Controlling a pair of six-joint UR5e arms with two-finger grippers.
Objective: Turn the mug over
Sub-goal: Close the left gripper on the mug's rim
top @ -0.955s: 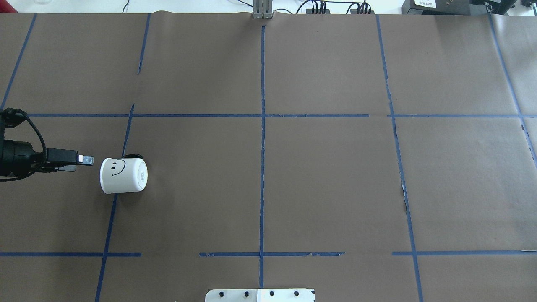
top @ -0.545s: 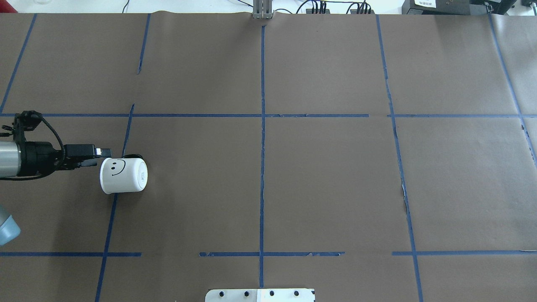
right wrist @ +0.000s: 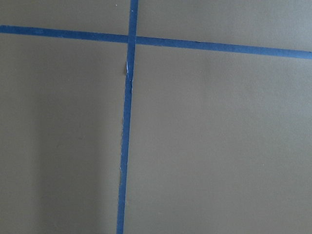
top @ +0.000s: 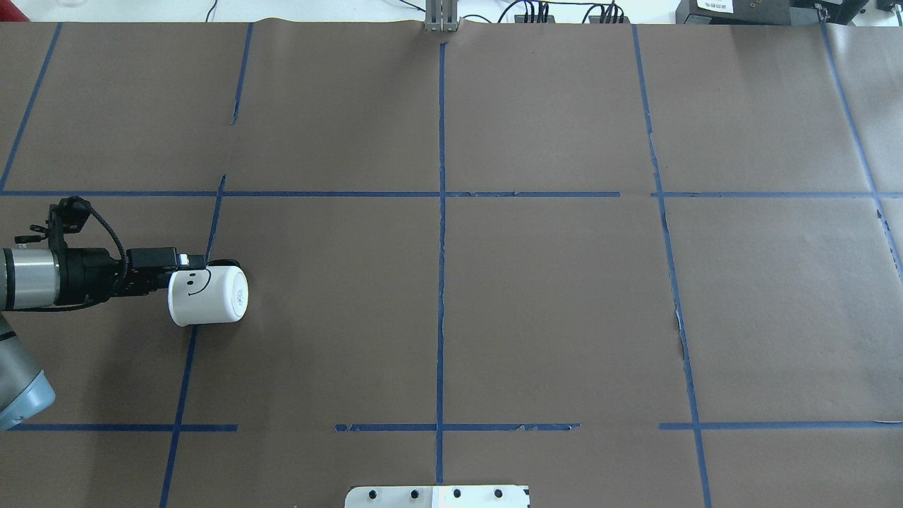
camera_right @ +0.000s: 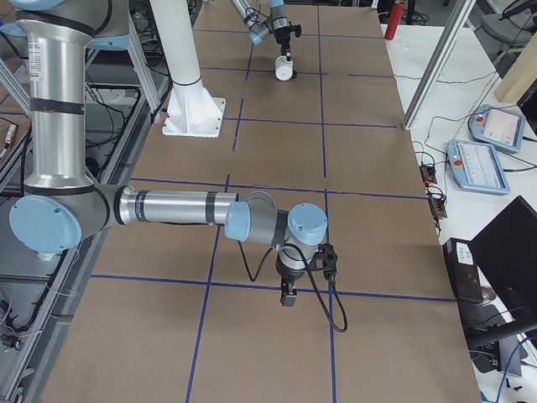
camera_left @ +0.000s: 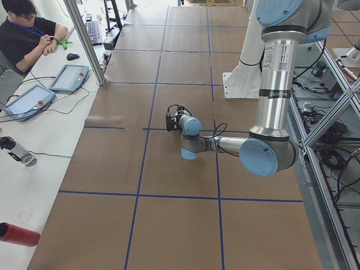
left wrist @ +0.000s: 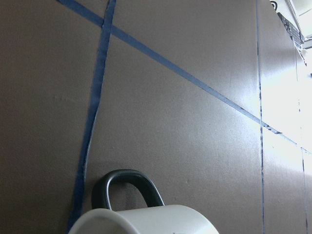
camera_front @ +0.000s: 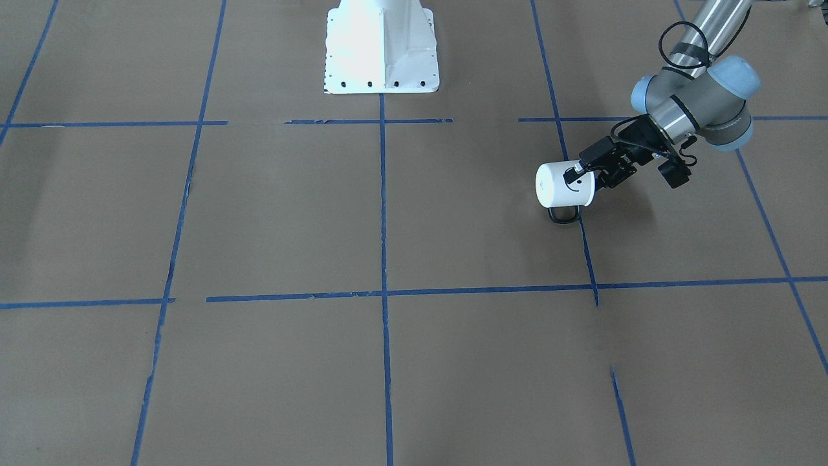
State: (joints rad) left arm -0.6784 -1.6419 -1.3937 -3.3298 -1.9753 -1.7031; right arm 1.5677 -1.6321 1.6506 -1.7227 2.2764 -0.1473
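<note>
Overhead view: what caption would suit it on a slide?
The left arm's tool reaches the rim end of a white smiley mug lying sideways on the taped brown table.

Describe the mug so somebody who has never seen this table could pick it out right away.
On the brown paper-covered table gridded with blue tape, look to the robot's left side, where the left gripper reaches in. At its tip lies the small white cylindrical mug, on its side across a blue tape line. It is the only loose object there, marked by a black smiley face and a black loop handle.
</note>
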